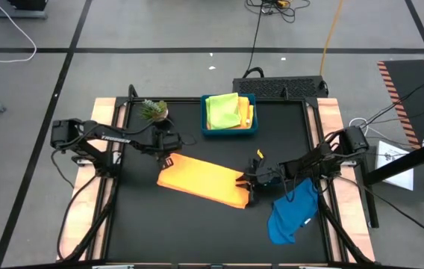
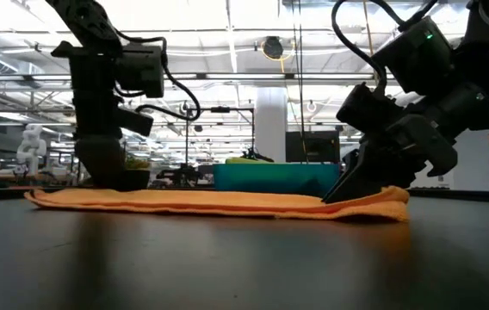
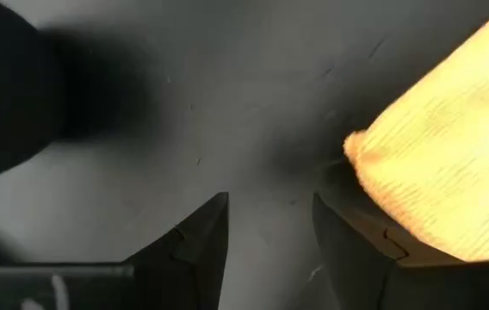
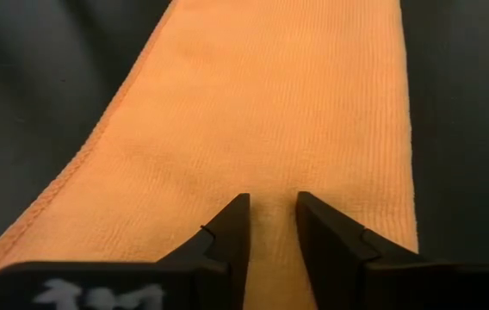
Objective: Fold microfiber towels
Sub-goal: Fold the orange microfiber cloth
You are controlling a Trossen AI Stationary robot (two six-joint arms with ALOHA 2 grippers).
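Note:
An orange towel (image 1: 201,183), folded into a long strip, lies flat on the black table, slanting from mid-left to mid-right. My left gripper (image 1: 169,158) is open, low over bare table at the strip's far-left corner (image 3: 356,151). My right gripper (image 1: 248,181) is at the strip's right end (image 4: 270,129), its fingers a narrow gap apart over the cloth. A blue towel (image 1: 292,213) lies crumpled at the near right. Lime green and yellow towels (image 1: 225,110) lie in the blue tray (image 1: 206,131) at the far middle. My left gripper has one finger (image 3: 352,241) right beside the orange towel's corner; I cannot tell whether it touches. My right gripper's fingertips (image 2: 335,196) come down slanting from above and the table's right onto the top of the strip near its right end (image 4: 270,185). The cloth lies flat under them and nothing is pinched between the fingers.
A small potted plant (image 1: 154,110) stands at the far left, close behind my left gripper. The blue tray stands at the table's far edge. Bare black table (image 1: 189,232) lies along the near side.

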